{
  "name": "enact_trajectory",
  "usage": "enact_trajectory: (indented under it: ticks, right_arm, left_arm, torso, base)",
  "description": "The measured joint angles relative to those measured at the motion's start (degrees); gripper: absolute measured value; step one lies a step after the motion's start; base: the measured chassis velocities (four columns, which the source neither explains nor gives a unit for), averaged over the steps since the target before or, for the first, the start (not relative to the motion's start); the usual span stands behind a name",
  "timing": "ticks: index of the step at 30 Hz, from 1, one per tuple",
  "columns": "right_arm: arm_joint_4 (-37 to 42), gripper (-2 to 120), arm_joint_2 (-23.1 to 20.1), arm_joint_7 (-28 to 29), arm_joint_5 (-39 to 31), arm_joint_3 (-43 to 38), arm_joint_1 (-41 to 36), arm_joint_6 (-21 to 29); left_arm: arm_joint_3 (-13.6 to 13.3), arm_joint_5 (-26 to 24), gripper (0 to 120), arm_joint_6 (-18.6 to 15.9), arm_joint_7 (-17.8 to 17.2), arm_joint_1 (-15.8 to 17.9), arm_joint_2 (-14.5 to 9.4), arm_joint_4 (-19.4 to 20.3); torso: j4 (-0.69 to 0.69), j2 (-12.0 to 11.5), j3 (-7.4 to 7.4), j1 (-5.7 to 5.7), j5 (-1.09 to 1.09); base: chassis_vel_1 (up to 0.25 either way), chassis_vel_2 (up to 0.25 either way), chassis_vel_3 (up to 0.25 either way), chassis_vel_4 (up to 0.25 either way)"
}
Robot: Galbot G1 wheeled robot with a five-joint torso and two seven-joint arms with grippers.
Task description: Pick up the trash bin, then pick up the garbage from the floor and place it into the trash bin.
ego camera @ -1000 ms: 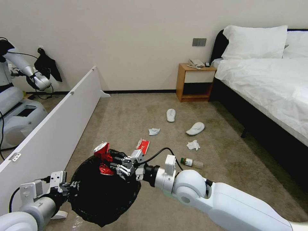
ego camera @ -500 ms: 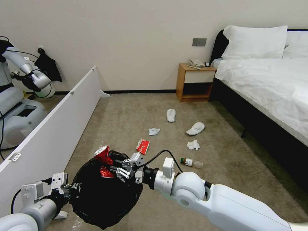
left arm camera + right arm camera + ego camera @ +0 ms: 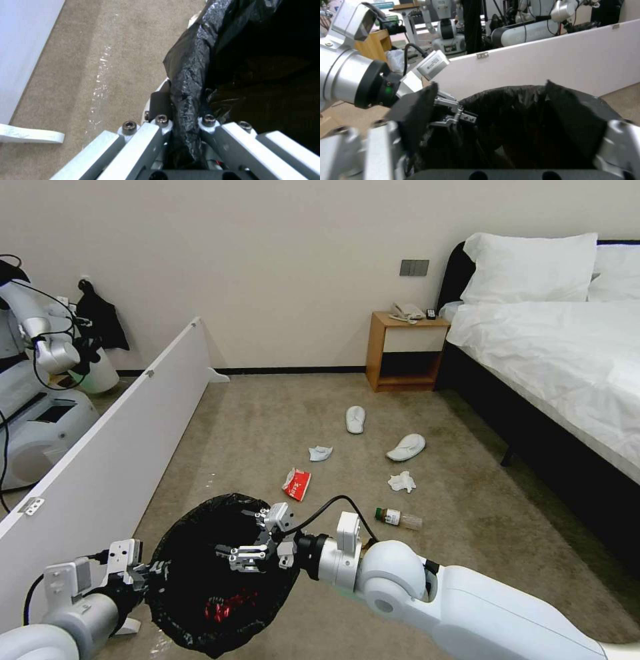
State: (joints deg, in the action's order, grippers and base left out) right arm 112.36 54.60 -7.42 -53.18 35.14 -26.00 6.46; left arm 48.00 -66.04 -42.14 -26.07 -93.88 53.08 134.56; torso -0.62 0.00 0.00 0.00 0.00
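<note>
1. The left gripper [image 3: 148,572] stood clamped on the left rim of the trash bin [image 3: 193,620], black liner pinched between its fingers [image 3: 160,130]; the bin hung off the carpet [image 3: 267,427].
2. The right gripper [image 3: 243,550] hovered over the bin's mouth, fingers spread and empty; the crumpled red wrapper [image 3: 230,605] lay in the bag below them.
3. Beyond the fingertips, a red-and-white wrapper [image 3: 297,483], tissues [image 3: 401,481], a small bottle [image 3: 398,519] and two slippers [image 3: 406,447] lay on the carpet.

Bed [image 3: 553,353] cut off at right edge of head view. Red litter [image 3: 230,603] deep in bin [image 3: 200,527], too dim to identify.
</note>
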Motion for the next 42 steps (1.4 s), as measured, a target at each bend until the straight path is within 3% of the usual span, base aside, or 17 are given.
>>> enact_trajectory:
  ticks: [3,10,17,22,25,26,29,33,37,42]
  right_arm:
    - [0.2,98,-0.1,0.0,0.0,0.0,0.0,0.0]
    - [0.7,100,-0.3,-0.1,0.0,-0.7,-0.3,-0.7]
    - [2.9,100,-1.5,1.2,0.1,-11.3,-4.2,-3.1]
    - [3.9,100,-3.4,6.9,1.2,-21.5,-10.4,-3.8]
    - [5.1,100,-4.7,13.4,6.0,-29.9,-19.1,-2.1]
    - [5.1,100,-4.7,13.4,6.0,-29.9,-19.1,-2.1]
    - [6.0,100,-4.1,22.2,9.3,-35.2,-26.2,0.2]
    - [5.7,100,-2.5,27.9,9.9,-38.1,-31.2,1.0]
    - [4.8,100,-2.1,26.0,10.4,-40.7,-35.5,-0.8]
    - [2.1,100,-2.4,19.7,16.5,-49.1,-47.2,-5.7]
  left_arm:
    - [0.0,0.0,2,0.0,0.0,0.1,0.0,-0.1]
    - [0.0,-0.1,2,0.0,0.0,0.2,0.3,-0.3]
    - [0.5,-0.1,2,0.0,0.0,0.2,1.1,-0.5]
    - [1.0,0.5,2,0.0,0.2,0.5,2.2,-1.0]
    - [1.5,1.4,2,0.0,0.5,0.5,3.5,-1.2]
    - [1.5,1.4,2,0.0,0.5,0.5,3.5,-1.2]
    - [2.6,2.6,2,0.0,0.9,-0.1,5.4,-1.1]
    - [3.6,4.4,2,0.0,1.0,-0.7,7.7,-0.9]
    - [4.4,5.6,2,0.0,1.2,-1.5,8.8,-0.8]
    - [5.0,6.6,2,0.0,1.7,-1.9,9.1,-1.7]
  torso:
    - [0.0,0.0,0.0,0.0,0.0]
    - [0.01,0.0,0.0,0.0,0.0]
    - [0.0,0.0,0.0,0.0,0.0]
    - [0.01,0.0,0.0,0.0,0.0]
    - [-0.02,0.0,0.0,0.0,0.01]
    - [-0.02,0.0,0.0,0.0,0.01]
    - [0.01,0.0,0.0,0.0,0.02]
    - [-0.01,0.0,0.0,0.0,0.0]
    - [0.05,0.0,0.0,0.0,0.01]
    - [-0.05,0.0,0.0,0.0,0.0]
  base:
    - [0.0,0.0,0.0,0.0]
    - [0.0,0.0,0.0,0.0]
    - [0.0,0.0,0.0,0.0]
    - [0.0,0.0,0.0,0.0]
    - [0.0,0.0,0.0,0.0]
    - [0.0,0.0,0.0,0.0]
    - [0.0,0.0,0.0,0.0]
    - [0.0,0.0,0.0,0.0]
    - [0.0,0.0,0.0,0.0]
    - [0.0,0.0,0.0,0.0]
